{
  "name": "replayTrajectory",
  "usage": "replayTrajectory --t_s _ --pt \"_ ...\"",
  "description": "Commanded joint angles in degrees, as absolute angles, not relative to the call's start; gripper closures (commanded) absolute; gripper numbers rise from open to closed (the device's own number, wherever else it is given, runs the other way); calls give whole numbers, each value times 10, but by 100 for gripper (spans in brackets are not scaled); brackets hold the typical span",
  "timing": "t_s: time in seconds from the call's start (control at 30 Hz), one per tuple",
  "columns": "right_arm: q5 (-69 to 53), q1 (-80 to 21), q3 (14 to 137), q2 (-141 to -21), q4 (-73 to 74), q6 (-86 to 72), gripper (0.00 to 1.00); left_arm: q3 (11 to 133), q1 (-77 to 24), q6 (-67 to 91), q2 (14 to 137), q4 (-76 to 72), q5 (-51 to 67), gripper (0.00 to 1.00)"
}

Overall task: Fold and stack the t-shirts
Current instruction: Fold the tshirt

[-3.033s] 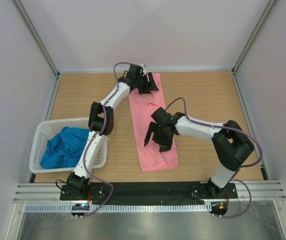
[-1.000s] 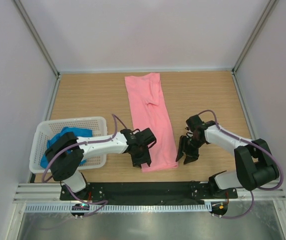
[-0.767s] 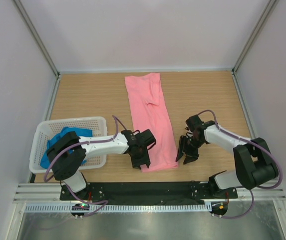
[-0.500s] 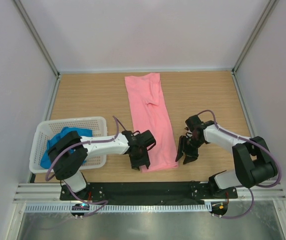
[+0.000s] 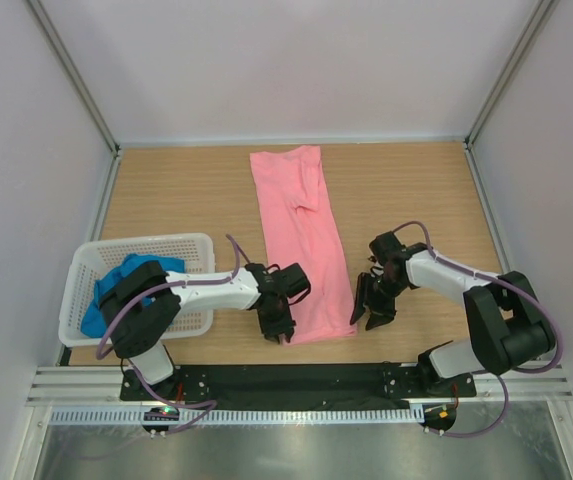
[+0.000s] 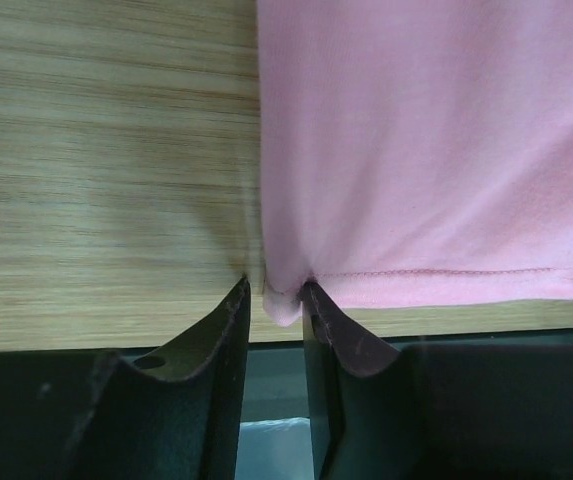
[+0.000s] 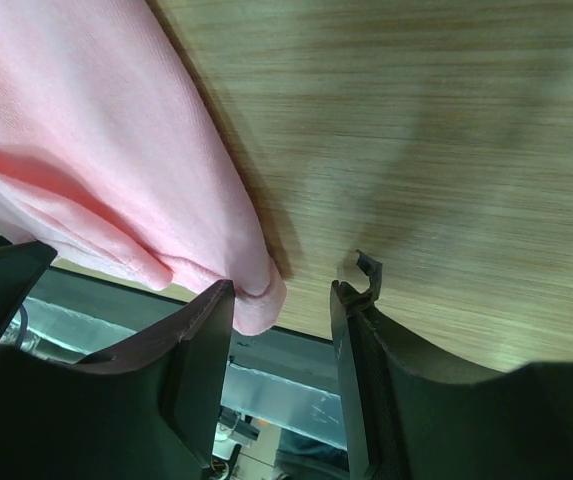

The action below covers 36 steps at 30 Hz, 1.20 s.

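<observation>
Your left gripper [image 5: 278, 328] [image 6: 274, 290] sits low at the near-left corner of the pink t-shirt [image 5: 301, 230] [image 6: 416, 150], with its fingers drawn close and closing around that hem corner. Your right gripper [image 5: 368, 308] [image 7: 284, 285] is at the shirt's near-right corner, fingers spread. One finger lies against the folded edge and the other is over bare wood. The pink t-shirt [image 7: 96, 130] lies as a long strip from the middle of the worktop's [image 5: 166, 190] far edge towards the near edge. The blue t-shirt [image 5: 131, 270] lies crumpled in the white basket [image 5: 141, 244] by the near-left corner.
</observation>
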<state>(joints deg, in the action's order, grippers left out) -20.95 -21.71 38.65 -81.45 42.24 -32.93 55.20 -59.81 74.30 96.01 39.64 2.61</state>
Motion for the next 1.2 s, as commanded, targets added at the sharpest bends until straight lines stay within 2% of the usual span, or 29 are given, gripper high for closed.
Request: replayTrajectory --t_s 0.0,0.5,0.57,0.67,0.7,0.73,0.9,1.17 --pt "-220 -224 385 -822 413 -334 49 544 -594 736 942 394 20 73" --pt "-235 -245 377 -844 384 -353 51 530 -587 734 924 388 17 88" --pt "-229 -247 374 -838 388 -357 59 528 -586 734 917 396 15 94" --pt "-200 -246 372 -815 413 -357 78 510 -587 739 901 411 11 99" --pt "-179 -247 367 -808 420 -359 93 502 -586 743 885 412 10 100" --pt "-170 -246 362 -799 430 -364 99 495 -586 746 877 413 8 100" --pt "-175 -250 303 -769 408 -398 99 447 -587 768 844 400 14 100" --pt "-209 -303 275 -723 366 -449 99 423 -607 796 837 369 33 100"
